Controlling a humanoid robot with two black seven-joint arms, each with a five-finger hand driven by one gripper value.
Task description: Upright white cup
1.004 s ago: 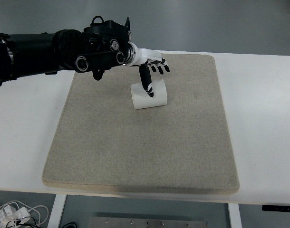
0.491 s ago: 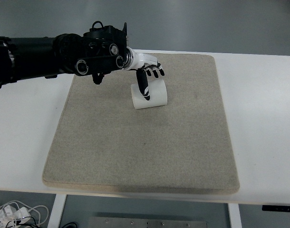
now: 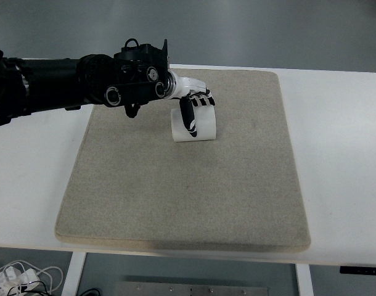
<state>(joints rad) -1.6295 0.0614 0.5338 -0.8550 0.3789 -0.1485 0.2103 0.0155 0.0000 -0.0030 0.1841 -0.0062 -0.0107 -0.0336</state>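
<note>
The white cup [image 3: 204, 127] lies on its side on the beige mat [image 3: 188, 191], in the mat's far middle part. My left hand [image 3: 197, 111] reaches in from the left on a black arm and sits on the cup. Its fingers [image 3: 204, 102] curl over the cup's top and far side, and the thumb [image 3: 188, 119] presses down its near face. The hand covers part of the cup's left end. The right arm is out of view.
The mat covers most of the white table [image 3: 342, 154]. Bare table strips run along both sides and the near edge. White cables [image 3: 18, 276] lie on the floor at the bottom left.
My left hand has come down and slightly back onto the cup. Its fingers went from spread above the cup to curled over it. The cup has turned slightly.
</note>
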